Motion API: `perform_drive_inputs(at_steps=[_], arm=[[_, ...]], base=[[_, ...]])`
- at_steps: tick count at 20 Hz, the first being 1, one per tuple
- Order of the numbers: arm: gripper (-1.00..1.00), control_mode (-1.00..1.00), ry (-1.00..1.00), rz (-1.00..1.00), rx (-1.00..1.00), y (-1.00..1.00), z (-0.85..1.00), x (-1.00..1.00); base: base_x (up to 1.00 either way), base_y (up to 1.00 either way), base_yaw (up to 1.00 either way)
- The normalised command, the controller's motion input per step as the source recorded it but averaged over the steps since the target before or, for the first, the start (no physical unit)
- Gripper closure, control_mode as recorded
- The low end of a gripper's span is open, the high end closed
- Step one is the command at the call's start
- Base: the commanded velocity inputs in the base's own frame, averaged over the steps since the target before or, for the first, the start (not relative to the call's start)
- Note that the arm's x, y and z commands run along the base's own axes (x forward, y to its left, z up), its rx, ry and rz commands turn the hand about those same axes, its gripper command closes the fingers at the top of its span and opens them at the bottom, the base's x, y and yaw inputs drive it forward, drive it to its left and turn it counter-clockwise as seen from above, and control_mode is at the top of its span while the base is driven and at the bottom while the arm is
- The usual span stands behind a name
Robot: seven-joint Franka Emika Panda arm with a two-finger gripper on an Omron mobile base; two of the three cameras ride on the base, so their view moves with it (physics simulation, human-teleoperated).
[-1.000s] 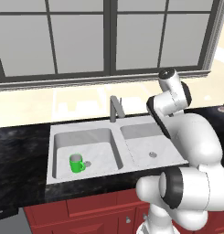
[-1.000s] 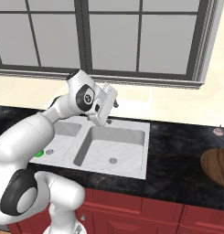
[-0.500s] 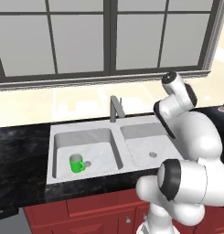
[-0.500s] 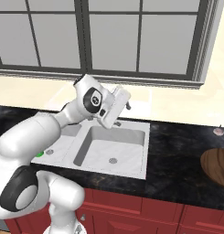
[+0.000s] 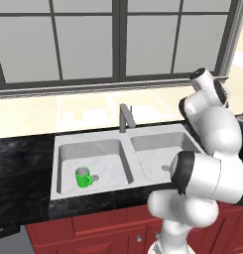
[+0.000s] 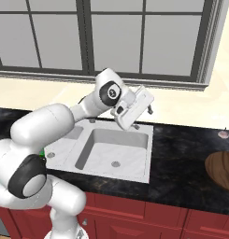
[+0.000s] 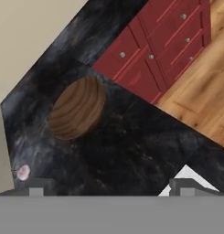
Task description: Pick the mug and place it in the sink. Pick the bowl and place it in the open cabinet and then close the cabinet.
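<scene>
While gripper (image 6: 143, 108) hangs open, bowl (image 6: 222, 170) lies well apart.

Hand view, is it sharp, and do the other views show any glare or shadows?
Hand view: soft and pixelated, yet the dark brown wooden bowl still shows its grain on the black speckled counter. Left base view: even, flat light, only a faint shadow beside the small bright green mug. Right base view: no glare on the marbled grey sink.
</scene>
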Motion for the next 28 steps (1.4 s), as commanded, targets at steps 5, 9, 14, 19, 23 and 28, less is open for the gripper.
perform_drive_inputs(at_steps=[5,9,14,19,23,28], arm=[[-1.0,-1.0,-0.01,-0.34,0.03,-0.46,-0.14,0.0],[-1.0,-1.0,-0.08,-0.25,0.02,-0.34,-0.32,0.0],[-1.0,-1.0,-0.14,-0.13,0.03,-0.27,-0.45,0.0],[-1.0,-1.0,-0.24,-0.02,0.0,-0.16,-0.57,0.0],[-1.0,-1.0,-0.28,0.0,0.0,-0.26,-0.58,0.0],[-1.0,-1.0,-0.32,0.0,0.0,-0.23,-0.58,-0.04]], base=[[0.0,0.0,0.0],[0.0,0.0,0.0],[0.0,0.0,0.0],[0.0,0.0,0.0],[0.0,0.0,0.0],[0.0,0.0,0.0]])
